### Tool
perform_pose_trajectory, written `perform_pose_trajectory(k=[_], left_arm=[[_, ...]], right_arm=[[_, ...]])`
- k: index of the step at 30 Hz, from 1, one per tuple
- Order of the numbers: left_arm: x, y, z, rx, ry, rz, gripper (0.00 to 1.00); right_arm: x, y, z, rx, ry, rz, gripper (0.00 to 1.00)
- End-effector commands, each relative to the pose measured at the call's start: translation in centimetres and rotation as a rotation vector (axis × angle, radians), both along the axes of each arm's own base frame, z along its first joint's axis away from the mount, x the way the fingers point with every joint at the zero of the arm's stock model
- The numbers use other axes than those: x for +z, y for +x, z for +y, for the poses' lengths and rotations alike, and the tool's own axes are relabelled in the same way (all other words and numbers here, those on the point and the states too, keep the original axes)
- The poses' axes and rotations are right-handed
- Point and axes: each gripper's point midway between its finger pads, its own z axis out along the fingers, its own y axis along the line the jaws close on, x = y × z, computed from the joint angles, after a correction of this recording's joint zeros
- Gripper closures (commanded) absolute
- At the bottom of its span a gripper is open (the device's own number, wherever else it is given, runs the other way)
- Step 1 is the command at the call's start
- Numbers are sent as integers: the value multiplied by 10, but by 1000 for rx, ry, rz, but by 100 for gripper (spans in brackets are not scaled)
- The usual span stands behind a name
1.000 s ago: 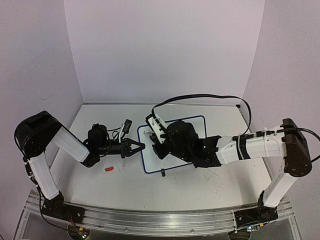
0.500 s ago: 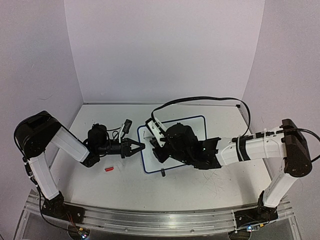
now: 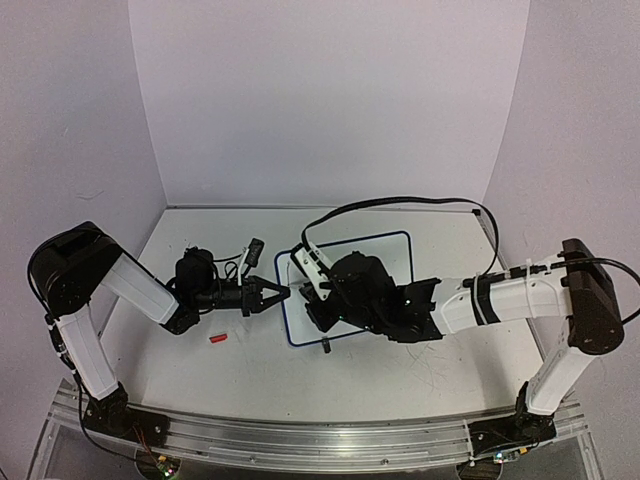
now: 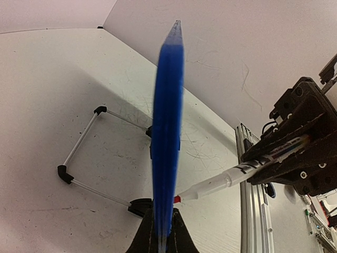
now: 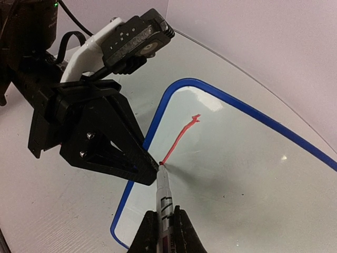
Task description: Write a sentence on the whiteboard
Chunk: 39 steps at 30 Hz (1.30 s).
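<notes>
1. blue-rimmed whiteboard (image 3: 296,322) sat mid-desk (image 3: 250,370) between the two arms. whether it lay flat or was propped on its feet could not be told.
2. left gripper (image 4: 162,237) was clamped together on the board's left rim. the left wrist view showed the rim edge-on, running up from between the jaws.
3. right gripper (image 5: 162,224) was closed on a marker (image 5: 164,197), held tip-forward. the tip touched the board just inside the left rim, close beside the left gripper's fingertips.
4. one thin red stroke (image 5: 179,138) ran from the tip up to a small hook near the board's top corner. no whole letter could be read.
5. the rest of the board's visible face was bare, though the right arm hid much of it in the top view.
6. a small red thing (image 3: 218,339), perhaps the cap, lay on the desk near the left arm, apart from the board.
7. step in hand, as a judgement: the first letter of the sentence, so the task was barely begun.
8. the next move likely called for light, even pressure on the tip, with short lifts between strokes.
9. the left gripper would need to hold the rim steady so the board did not slide.
10. the marker also worked very near the left fingertips, so the next strokes should probably lead right, onto open board.
</notes>
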Motion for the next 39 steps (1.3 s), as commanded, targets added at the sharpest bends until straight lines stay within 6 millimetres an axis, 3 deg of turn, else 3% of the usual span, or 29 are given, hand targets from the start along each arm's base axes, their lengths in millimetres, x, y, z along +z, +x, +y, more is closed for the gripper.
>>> perform_pose_trajectory(k=[1, 4, 22, 39], left_arm=[[12, 0, 3, 11, -11, -42, 100], [10, 0, 3, 11, -7, -37, 100], [12, 0, 3, 11, -6, -43, 100], [14, -1, 3, 5, -7, -46, 100]], right_arm=[[43, -1, -5, -8, 108, -34, 100], [63, 0, -10, -22, 143, -62, 100], [51, 23, -7, -90, 100, -98, 100], [42, 28, -9, -119, 78, -109, 100]])
